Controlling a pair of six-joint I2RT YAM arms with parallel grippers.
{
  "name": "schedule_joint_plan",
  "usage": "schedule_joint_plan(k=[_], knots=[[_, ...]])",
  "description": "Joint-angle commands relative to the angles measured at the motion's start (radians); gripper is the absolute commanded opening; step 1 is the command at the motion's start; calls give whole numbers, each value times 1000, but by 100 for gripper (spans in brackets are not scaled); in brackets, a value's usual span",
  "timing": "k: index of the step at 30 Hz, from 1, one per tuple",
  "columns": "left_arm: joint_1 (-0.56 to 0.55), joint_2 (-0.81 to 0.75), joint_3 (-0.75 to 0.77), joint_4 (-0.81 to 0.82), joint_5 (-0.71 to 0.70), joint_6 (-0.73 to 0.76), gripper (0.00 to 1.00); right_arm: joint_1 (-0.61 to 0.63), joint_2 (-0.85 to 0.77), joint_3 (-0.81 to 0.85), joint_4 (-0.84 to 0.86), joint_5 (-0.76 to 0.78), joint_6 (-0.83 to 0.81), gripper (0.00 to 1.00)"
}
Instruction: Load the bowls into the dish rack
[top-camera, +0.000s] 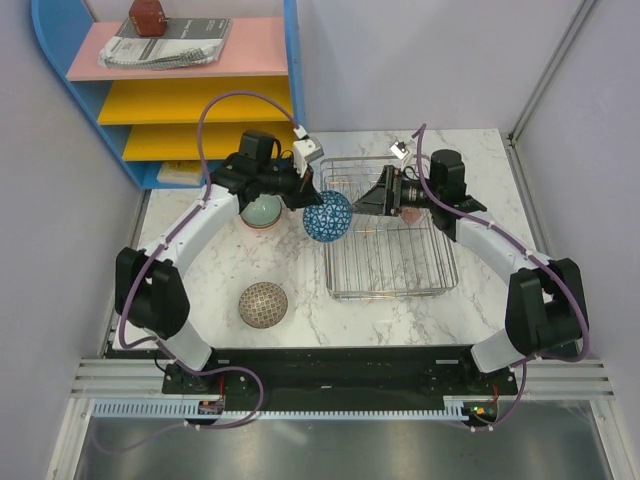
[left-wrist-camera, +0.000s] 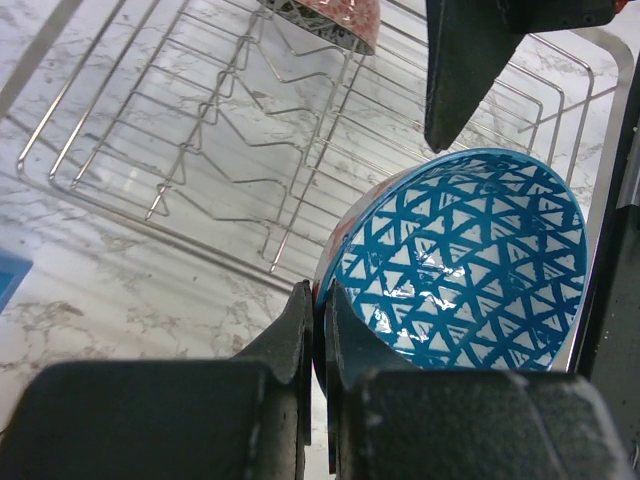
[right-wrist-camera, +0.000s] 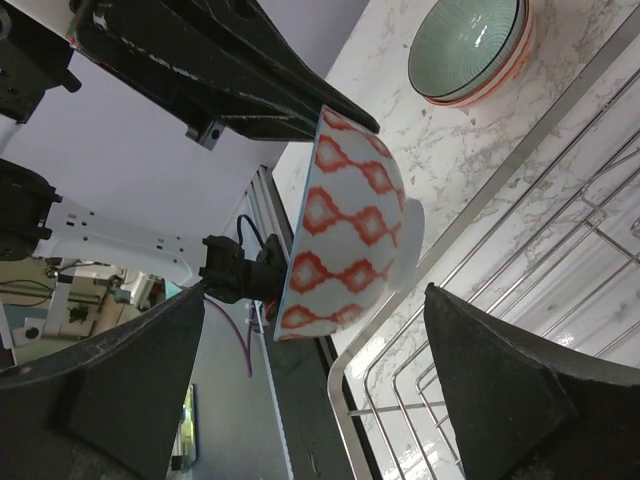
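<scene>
Blue triangle lattice lines the inside of the bowl (left-wrist-camera: 470, 260) that the left gripper (left-wrist-camera: 315, 305) has hold of, its two fingers (left-wrist-camera: 290, 335) pressed nearly together with only the rim between them. The right wrist view shows this bowl's outside as white with a red-orange diamond pattern, and the bowl tipped onto its side with its foot towards that camera. From the top camera it hangs over the left edge of the chrome wire dish rack (top-camera: 392, 262), clear of the wires, with its patterned hollow facing up. The right gripper (top-camera: 366, 202) is just beside it over the rack, its jaws spread wide on either side of the bowl's foot end with no contact visible. Inside the rack, at the far end and partly hidden under the right arm, rests a red-patterned bowl (left-wrist-camera: 340, 20). On the white marble table (top-camera: 300, 325) left of the rack, a pale green bowl (top-camera: 262, 211) sits nested in another bowl with a reddish outside, under the left arm's wrist. Nearer the arm bases, a beige mesh-patterned bowl (top-camera: 263, 304) stands upright and well apart from the rest. A blue shelf unit (top-camera: 180, 100) with yellow and pink shelves stands at the far left corner.
</scene>
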Motion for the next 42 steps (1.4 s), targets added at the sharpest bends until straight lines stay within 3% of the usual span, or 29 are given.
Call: schedule_joint_plan(k=[1,20,42], knots=[[-33,15,88,60,64,-30,2,-10,-22,-32,185,-58,89,98],[-100,55,140,69,13,-10,2,-11,28,-74,168,-67,47,98],[-112,84,169,77,2,-2,2,-10,31,-130,336,-113,182,85]])
